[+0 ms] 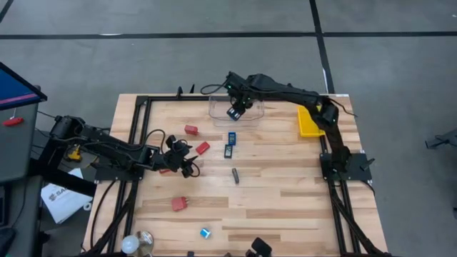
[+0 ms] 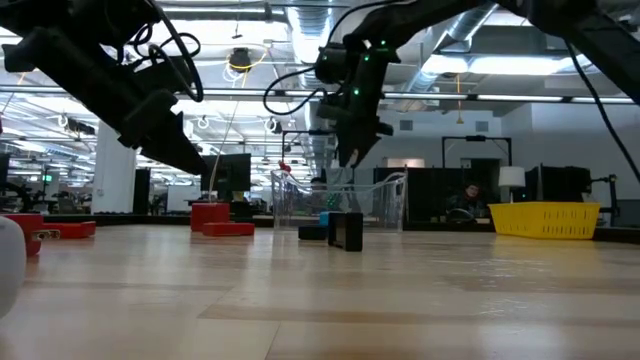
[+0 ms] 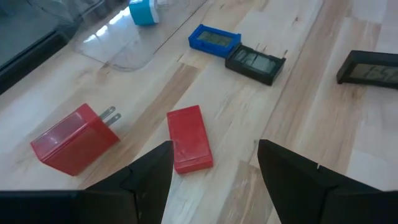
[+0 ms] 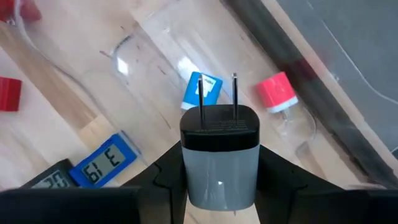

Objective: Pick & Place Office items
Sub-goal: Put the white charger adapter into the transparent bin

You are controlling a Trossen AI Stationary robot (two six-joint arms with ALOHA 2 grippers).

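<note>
A grey plug adapter [image 4: 219, 155], prongs pointing away from the wrist, sits clamped in my right pincer [image 4: 219, 171], which hangs over the clear tub [image 1: 238, 107] at the far edge of the desk [image 1: 271, 200]. Inside the tub I see a small blue-and-white plug [image 4: 202, 91] and a red-capped one [image 4: 275, 92]. Just outside the tub lie a blue clock [image 4: 107, 158] and a black clock [image 3: 255, 63], side by side near the middle of the desk. A second dark clock [image 1: 235, 175] lies a little nearer the front.

My left pincer [image 3: 214, 168] hovers low with its jaws apart and nothing between them, just left of a red block [image 3: 189, 138]. A red charger [image 3: 76, 137], its two prongs showing, lies just beside that block. Another red piece [image 1: 191, 130] rests under my left arm, one more [image 1: 179, 203] sits toward the front left, and a blue-and-white plug [image 1: 205, 232] lies near the front edge.

A yellow tray [image 1: 310, 121] sits at the far right, beside the right arm's base. A white bulb [image 1: 129, 245] rests at the front left corner.
</note>
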